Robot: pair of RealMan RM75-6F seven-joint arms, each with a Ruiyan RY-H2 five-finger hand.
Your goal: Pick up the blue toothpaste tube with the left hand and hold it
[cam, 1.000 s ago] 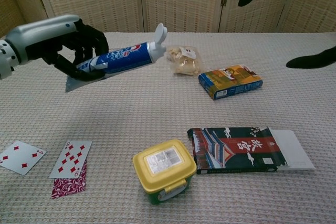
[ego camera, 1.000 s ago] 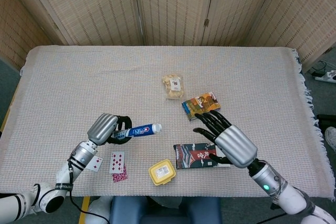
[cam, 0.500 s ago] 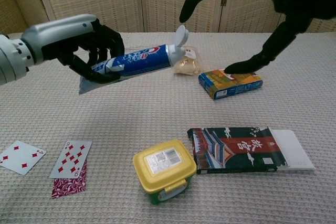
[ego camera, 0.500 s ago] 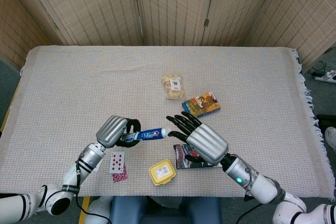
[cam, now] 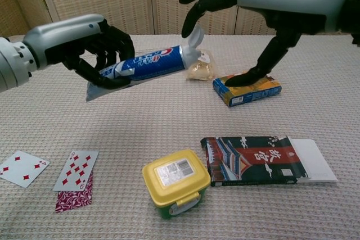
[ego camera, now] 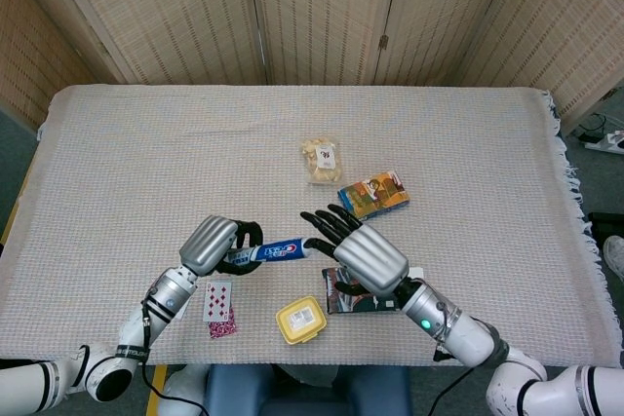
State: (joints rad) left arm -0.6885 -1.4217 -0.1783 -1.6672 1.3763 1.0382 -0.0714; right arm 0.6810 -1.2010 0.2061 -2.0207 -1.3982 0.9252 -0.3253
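Left hand [cam: 84, 43] raised above the tabletop [ego camera: 146, 143], silver back turned up, dark fingers curled under and around the blue toothpaste tube [cam: 140, 66]. Grip sits on the rear half of the tube; crimped tail sticks out behind the hand and dips slightly. Tube is held clear of the cloth, near level, white cap end tilted a little upward and aimed toward the robot's right. In the head view the same hand [ego camera: 216, 244] shows at the near-left part of the tabletop, forearm running back toward the near edge, with the tube [ego camera: 278, 249] projecting rightward from it.

Right hand [cam: 264, 4] also lifted, holding nothing, fingers spread and extended. In the chest view its fingertips [cam: 188, 23] hang just above and beside the tube's cap; whether they touch it cannot be told. The thumb reaches down in front of the orange and blue box [cam: 247, 89]. In the head view the right hand [ego camera: 356, 245] is palm down, fingers pointing at the tube's cap end.

On the tabletop: snack bag [ego camera: 321, 160] beyond the tube, yellow-lidded container [cam: 175, 181] near the front edge, dark printed box [cam: 253, 160] beside it on the right, playing cards [cam: 70, 178] at near left.
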